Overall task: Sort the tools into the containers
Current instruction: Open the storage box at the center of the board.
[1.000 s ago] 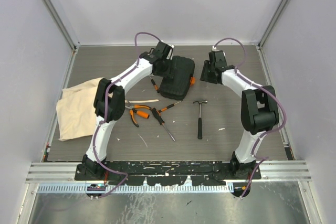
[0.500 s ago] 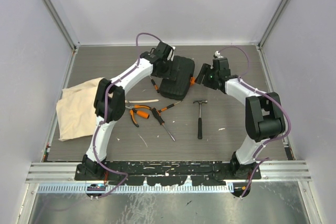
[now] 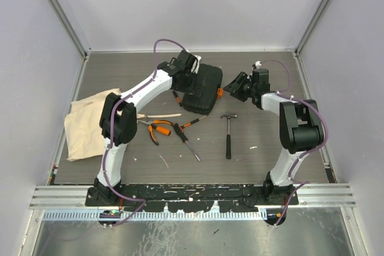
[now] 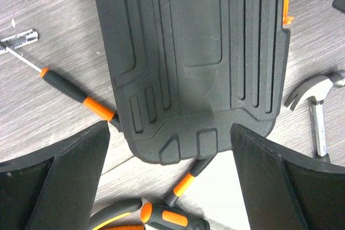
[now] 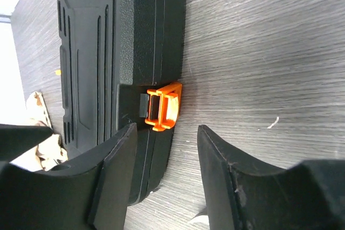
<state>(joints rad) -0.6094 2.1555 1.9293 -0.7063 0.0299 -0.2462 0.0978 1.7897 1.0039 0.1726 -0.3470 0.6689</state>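
Note:
The black tool case (image 3: 203, 88) lies closed at the back middle of the table, an orange latch (image 3: 220, 93) on its right side. My left gripper (image 3: 191, 81) hovers open over the case (image 4: 199, 52), its fingers (image 4: 81, 160) wide apart and holding nothing. My right gripper (image 3: 233, 86) is open beside the case's right edge, with the latch (image 5: 164, 106) just ahead of its gap (image 5: 164, 133). The hammer (image 3: 228, 133), orange pliers (image 3: 157, 130) and screwdrivers (image 3: 185, 137) lie loose in front of the case. A thin orange-tipped driver (image 4: 70, 91) runs under the case's left edge.
The beige cloth bag (image 3: 90, 123) lies crumpled at the left edge. A thin pale stick (image 3: 162, 116) rests between the bag and the case. Small white scraps (image 3: 253, 147) dot the table. Grey walls close in the sides and back.
The left gripper opened wider over the case. The right gripper turned beside the case's orange latch.

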